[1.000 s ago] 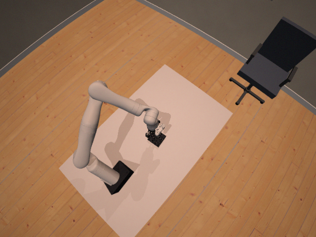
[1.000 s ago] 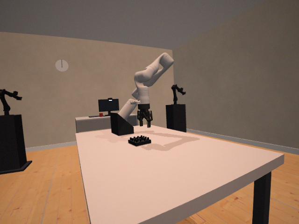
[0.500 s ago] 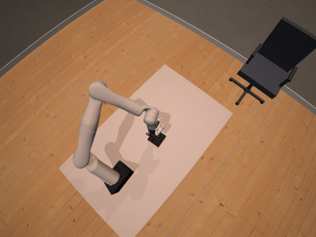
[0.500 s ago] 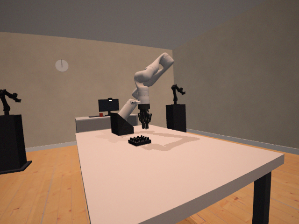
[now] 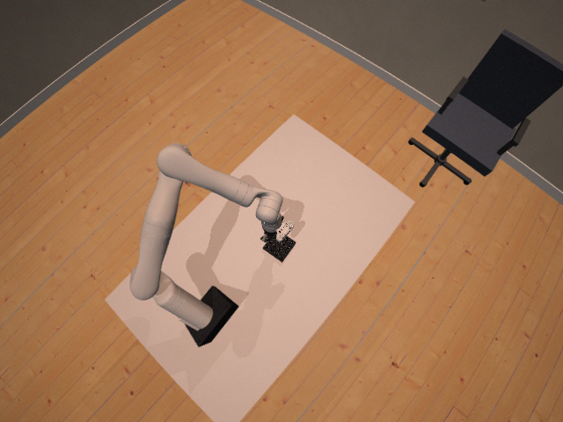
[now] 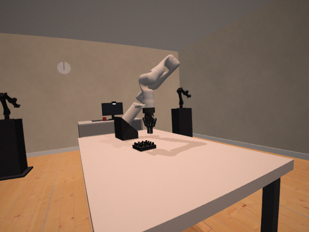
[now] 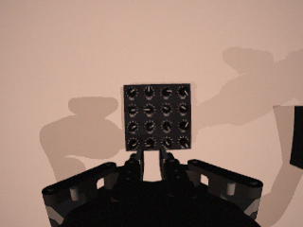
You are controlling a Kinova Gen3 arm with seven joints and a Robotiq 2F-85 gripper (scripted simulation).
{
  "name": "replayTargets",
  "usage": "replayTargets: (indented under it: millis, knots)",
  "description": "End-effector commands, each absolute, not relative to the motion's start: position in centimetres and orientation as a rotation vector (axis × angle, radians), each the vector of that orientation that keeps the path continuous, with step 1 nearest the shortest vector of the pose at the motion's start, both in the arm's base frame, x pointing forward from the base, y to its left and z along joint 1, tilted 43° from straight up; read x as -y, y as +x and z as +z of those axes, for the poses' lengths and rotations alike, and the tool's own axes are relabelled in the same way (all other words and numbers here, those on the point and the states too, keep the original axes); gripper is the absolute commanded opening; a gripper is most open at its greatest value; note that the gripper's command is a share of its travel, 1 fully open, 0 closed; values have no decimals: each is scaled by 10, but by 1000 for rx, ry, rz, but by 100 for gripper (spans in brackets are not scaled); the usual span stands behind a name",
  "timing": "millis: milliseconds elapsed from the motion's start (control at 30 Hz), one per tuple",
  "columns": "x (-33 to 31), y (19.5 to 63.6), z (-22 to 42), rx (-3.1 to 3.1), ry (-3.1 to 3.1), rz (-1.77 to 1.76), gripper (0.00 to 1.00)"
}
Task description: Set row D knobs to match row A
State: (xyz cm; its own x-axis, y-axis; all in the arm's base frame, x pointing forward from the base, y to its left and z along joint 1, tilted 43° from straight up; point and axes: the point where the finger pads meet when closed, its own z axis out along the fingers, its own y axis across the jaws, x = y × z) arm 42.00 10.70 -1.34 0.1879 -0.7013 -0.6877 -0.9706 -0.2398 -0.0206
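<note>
Holds the fingers (image 6: pixel 151 130) close together but not touching, with a narrow gap and nothing clamped in it. Points them down, hovering well above the tabletop (image 5: pixel 345 191) (image 6: pixel 174 180) (image 7: pixel 47 28). Has the knob box (image 5: pixel 281 250) (image 6: pixel 144 147) (image 7: pixel 157 100) below the fingertips, apart from them, lying flat with its knobs facing up. Sees it in the wrist view just beyond the fingertips, nearest edge roughly square to them and centred on the gap. Counts four rows of four knobs there, with white lines aimed in differing directions. Cannot read the printed names or make out the socket, so cannot tell the rows apart. Casts shadows (image 5: pixel 218 236) (image 6: pixel 174 150) (image 7: pixel 90 142) across the tabletop around the fingers and box.
</note>
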Motion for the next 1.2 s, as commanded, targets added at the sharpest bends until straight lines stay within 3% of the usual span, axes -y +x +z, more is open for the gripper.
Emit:
replayTargets:
  millis: [0,1167]
  knots:
    - [-106,421,-13,-1563,-2012,781,19]
    - [-117,419,-25,-1564,-2012,781,19]
